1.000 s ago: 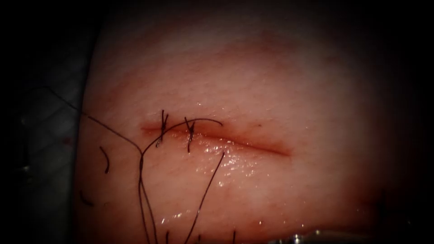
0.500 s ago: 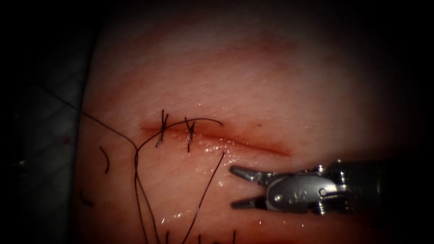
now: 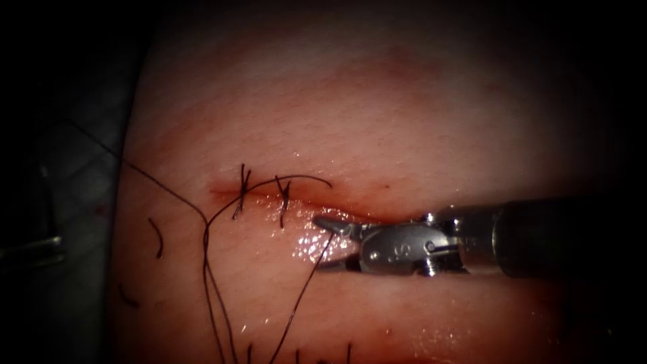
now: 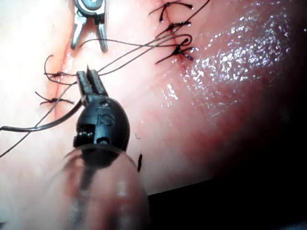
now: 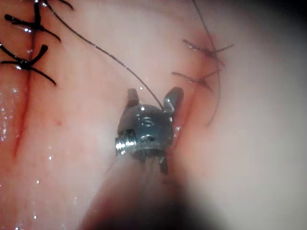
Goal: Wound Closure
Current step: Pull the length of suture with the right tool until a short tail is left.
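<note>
The tissue (image 3: 404,121) carries a cut (image 3: 397,220) with two stitches (image 3: 242,190) at its left end. My right tool (image 3: 322,244) reaches in from the right just below the cut, its jaws open around a loose thread (image 3: 296,307) that rises from below. The right wrist view shows the same thread (image 5: 115,60) crossing between the open jaws of the right tool (image 5: 153,98). My left tool (image 4: 90,73) is shut on the dark curved needle.
Short cut ends of thread (image 3: 156,239) lie on the tissue left of the stitches. A long strand (image 3: 162,185) runs off over the tissue's left edge. Wet shine (image 3: 310,243) sits below the cut. More stitches (image 4: 175,48) show in the left wrist view.
The right tool came in from the lower right, moved up and left to the loose thread, and its jaws have narrowed around it. The long strands at the left shifted slightly.
</note>
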